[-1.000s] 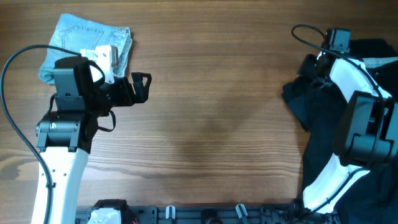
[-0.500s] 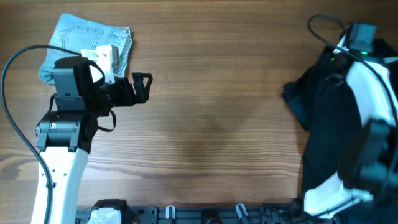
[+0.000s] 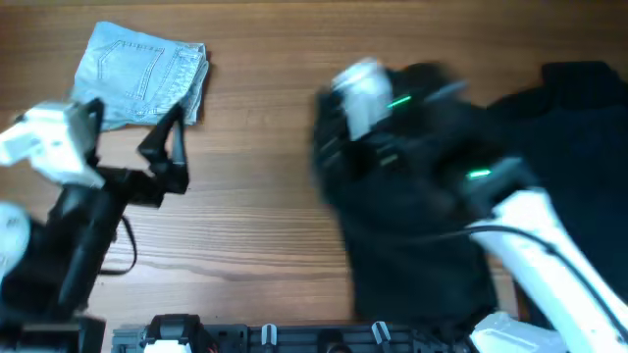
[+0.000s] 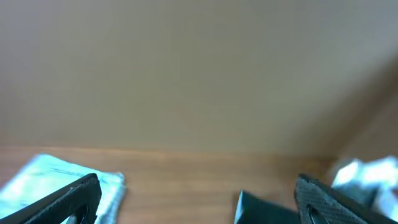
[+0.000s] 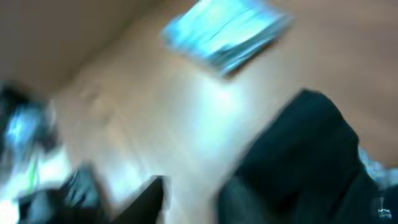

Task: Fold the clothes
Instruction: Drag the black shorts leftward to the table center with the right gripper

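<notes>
Since the earlier frame, the right arm has swung from the right edge to the centre of the table (image 3: pixel 255 206), and the black clothes (image 3: pixel 422 235) now spread from centre to right. The denim garment (image 3: pixel 137 67) lies far left. The left wrist view shows the left gripper (image 4: pixel 199 202) released, jaws wide apart and empty. The right gripper (image 3: pixel 334 147) is blurred in both overhead and right wrist views, but its jaws are partly open.

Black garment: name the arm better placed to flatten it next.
Right, probably. The right arm lies over the black garment mid-table; the left gripper hangs open beside the denim, apart from the black fabric.
</notes>
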Action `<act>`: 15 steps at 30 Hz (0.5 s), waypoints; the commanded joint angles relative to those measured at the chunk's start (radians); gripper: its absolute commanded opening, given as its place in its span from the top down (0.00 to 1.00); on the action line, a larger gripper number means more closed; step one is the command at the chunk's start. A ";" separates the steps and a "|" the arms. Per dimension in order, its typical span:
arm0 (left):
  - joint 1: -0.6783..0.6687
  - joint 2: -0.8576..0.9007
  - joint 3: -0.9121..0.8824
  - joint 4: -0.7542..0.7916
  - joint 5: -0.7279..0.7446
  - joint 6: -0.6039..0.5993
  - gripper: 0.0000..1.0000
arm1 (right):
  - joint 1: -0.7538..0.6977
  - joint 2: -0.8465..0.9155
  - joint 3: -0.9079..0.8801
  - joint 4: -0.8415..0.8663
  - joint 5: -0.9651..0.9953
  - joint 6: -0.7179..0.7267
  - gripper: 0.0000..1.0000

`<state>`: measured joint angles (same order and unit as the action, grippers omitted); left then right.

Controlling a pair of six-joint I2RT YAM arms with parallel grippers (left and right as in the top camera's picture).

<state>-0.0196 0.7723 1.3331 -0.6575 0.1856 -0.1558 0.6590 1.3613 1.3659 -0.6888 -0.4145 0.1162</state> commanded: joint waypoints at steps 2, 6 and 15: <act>-0.002 -0.022 0.010 0.002 -0.127 -0.009 0.00 | 0.181 0.063 0.008 -0.021 0.322 0.093 0.28; -0.002 0.037 0.010 -0.002 -0.043 -0.010 0.00 | 0.054 -0.027 0.036 -0.020 0.393 0.142 0.24; -0.108 0.653 0.010 0.023 0.391 -0.012 0.00 | -0.319 -0.238 0.072 -0.096 0.392 0.279 0.21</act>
<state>-0.0883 1.2396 1.3476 -0.6865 0.3809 -0.1600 0.3870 1.1336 1.4288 -0.7391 -0.0364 0.3508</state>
